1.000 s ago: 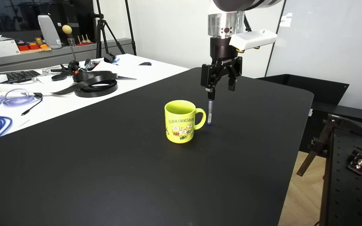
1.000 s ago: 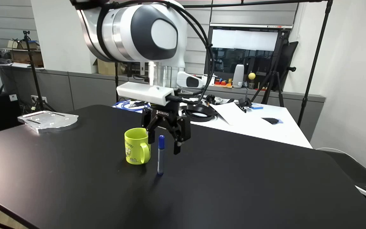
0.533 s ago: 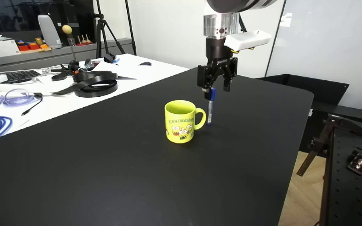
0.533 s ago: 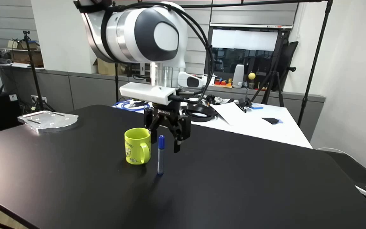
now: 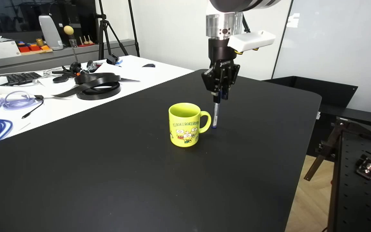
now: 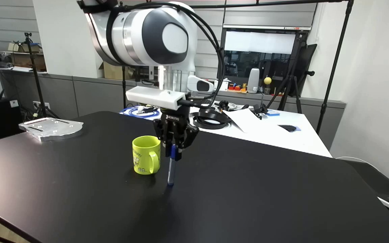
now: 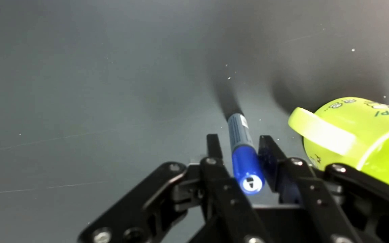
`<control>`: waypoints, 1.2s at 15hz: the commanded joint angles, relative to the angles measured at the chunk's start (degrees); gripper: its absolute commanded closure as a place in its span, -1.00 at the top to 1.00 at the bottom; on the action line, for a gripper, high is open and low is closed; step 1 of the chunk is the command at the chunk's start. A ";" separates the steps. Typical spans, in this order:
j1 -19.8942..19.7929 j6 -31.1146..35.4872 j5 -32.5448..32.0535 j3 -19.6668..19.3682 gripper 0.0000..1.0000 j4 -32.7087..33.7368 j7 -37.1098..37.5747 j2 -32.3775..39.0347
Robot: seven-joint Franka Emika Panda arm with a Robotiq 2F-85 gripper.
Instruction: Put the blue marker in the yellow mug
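The blue marker (image 7: 247, 162) stands on end on the black table, its blue cap up and its grey barrel (image 5: 215, 116) down, leaning slightly. My gripper (image 7: 239, 136) is around the cap from above, jaws narrowed but still apart. In the wrist view a gap shows between the cap and the left finger (image 7: 214, 146), while the right finger (image 7: 272, 158) is close against or touching it. Beside the marker is the yellow mug (image 5: 180, 129), upright with its handle (image 6: 154, 162) turned toward the marker. Both exterior views show the gripper (image 6: 173, 156) over the marker's top.
A silver metal plate (image 6: 51, 129) lies at the table's far corner in an exterior view. Alongside runs a white table (image 5: 159, 71) with black straps (image 5: 100, 87), a keyboard and cables. A metal clamp (image 5: 328, 141) is past the table's edge.
My gripper's jaws have come much closer together around the marker, and the gripper has shifted slightly. The marker's cap end has tipped a little. The mug has stayed in place.
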 commanded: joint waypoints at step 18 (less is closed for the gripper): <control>2.73 -14.56 7.15 6.15 -0.89 9.55 -7.25 -11.32</control>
